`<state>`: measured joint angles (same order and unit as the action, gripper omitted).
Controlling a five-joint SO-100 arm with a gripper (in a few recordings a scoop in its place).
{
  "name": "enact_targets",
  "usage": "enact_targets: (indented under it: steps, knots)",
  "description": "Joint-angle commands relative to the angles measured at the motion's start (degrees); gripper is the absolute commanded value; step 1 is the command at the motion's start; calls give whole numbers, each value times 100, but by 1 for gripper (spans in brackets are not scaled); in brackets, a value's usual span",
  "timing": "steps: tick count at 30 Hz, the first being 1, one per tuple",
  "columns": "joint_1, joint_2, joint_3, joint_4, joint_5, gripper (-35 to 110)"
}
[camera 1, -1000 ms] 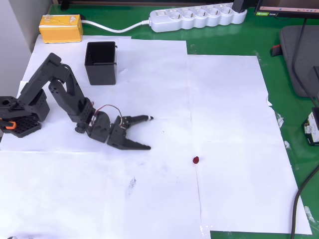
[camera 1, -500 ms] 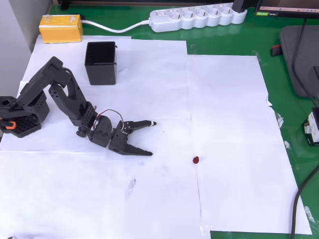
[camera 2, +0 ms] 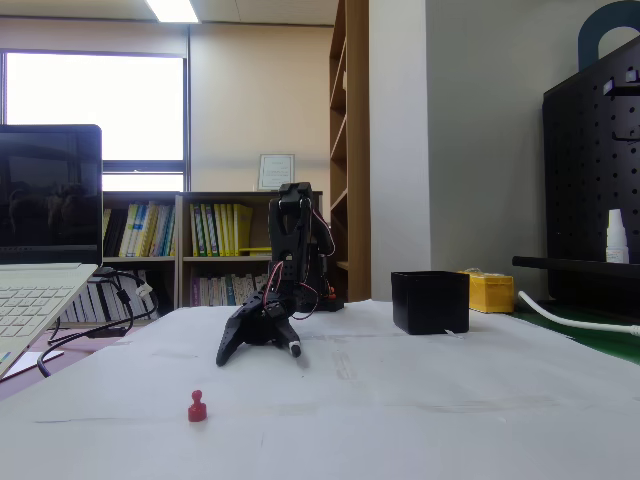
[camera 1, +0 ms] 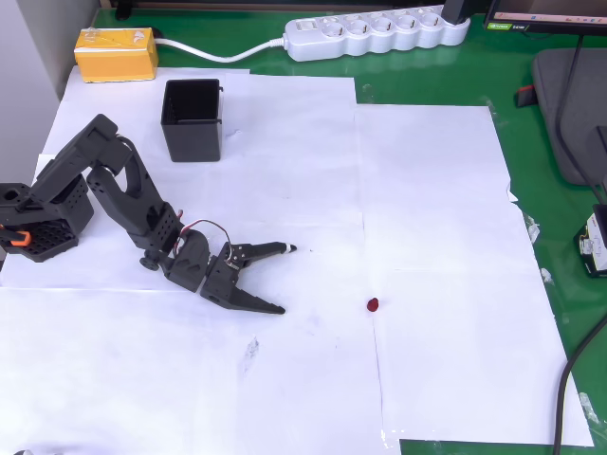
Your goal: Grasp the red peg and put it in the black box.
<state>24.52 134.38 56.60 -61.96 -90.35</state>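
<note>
Surface: white paper sheets cover a green table; in the fixed view we see bookshelves and a bright window behind.
Gripper: we see it low over the paper, its jaws spread wide apart and nothing between them; in the fixed view it points down toward the sheet.
Red peg: it stands on the paper, well apart from the fingertips, to their right in the overhead view; in the fixed view it sits upright, nearer the camera than the arm.
Black box: upright and open-topped on the paper at upper left of the overhead view, well apart from the peg; in the fixed view it is right of the arm.
Yellow block: beyond the box, at the table's edge.
Power strip: white, lying along the top edge.
</note>
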Motion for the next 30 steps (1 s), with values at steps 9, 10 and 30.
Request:
enact_targets:
  steps: [9,10,30]
  knots:
    - [-9,-299,149,422,-536,47]
    - [-26,-308,141,422,-686,47]
    - [-132,431,1327,378,-448,46]
